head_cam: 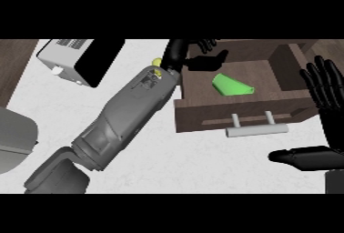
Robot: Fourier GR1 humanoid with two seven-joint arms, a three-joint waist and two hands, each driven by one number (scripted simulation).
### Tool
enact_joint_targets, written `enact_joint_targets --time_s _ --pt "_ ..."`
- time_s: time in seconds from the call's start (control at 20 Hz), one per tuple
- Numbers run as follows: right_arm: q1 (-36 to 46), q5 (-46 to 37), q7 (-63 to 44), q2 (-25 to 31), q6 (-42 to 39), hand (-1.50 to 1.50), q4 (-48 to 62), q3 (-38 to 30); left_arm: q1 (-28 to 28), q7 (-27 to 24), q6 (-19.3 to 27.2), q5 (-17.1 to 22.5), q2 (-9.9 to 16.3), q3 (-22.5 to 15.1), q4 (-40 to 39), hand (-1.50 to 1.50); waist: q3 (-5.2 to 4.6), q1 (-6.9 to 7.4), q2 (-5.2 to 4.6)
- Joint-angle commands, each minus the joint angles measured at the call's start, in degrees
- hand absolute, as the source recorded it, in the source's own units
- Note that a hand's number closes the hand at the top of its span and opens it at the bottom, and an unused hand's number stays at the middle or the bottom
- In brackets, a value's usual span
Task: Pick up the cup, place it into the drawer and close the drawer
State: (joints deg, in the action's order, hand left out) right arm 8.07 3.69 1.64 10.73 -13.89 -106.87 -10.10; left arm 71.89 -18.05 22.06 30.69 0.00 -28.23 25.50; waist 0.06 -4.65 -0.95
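A green cup (pixel 232 85) lies on its side inside the open brown drawer (pixel 201 116), near the middle of its floor. My left hand (pixel 193 53) reaches over the drawer's back left corner, fingers spread and relaxed, holding nothing; it is apart from the cup. Its grey forearm runs diagonally from the lower left. At the right edge my right hand (pixel 324 93) rests open, fingers pointing up, thumb out to the left, beside the drawer's right wall. The drawer's pale bar handle (pixel 256 130) faces me.
A white and black appliance (pixel 79 58) stands at the back left on the pale counter (pixel 174 159). A grey rounded object (pixel 15 141) sits at the left edge. Dark wood shows at the far corners.
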Motion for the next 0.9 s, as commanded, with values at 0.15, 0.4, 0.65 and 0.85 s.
enact_joint_targets --time_s 0.15,0.4,0.65,0.85 --pt "0.2 -0.2 1.4 0.3 -0.3 -1.5 0.8 -0.5 0.7 4.8 1.3 0.5 0.0 -8.8 -2.0 -1.5 0.02 -0.18 -0.06" --pt "0.7 0.0 3.4 -0.6 -0.7 -1.5 2.1 0.3 -1.1 -0.3 6.2 3.0 0.0 -10.0 -0.4 -1.5 0.01 -0.86 -0.43" --pt "-0.6 11.7 1.3 -0.6 -6.1 -1.5 1.1 -2.1 0.8 -3.0 7.6 5.1 0.0 -8.5 3.4 -1.5 0.01 0.53 0.27" --pt "-1.1 9.4 -0.1 1.8 -8.6 1.5 -1.1 0.5 1.5 -3.5 10.2 9.0 0.0 -8.2 7.5 -1.5 -0.02 0.9 0.35"
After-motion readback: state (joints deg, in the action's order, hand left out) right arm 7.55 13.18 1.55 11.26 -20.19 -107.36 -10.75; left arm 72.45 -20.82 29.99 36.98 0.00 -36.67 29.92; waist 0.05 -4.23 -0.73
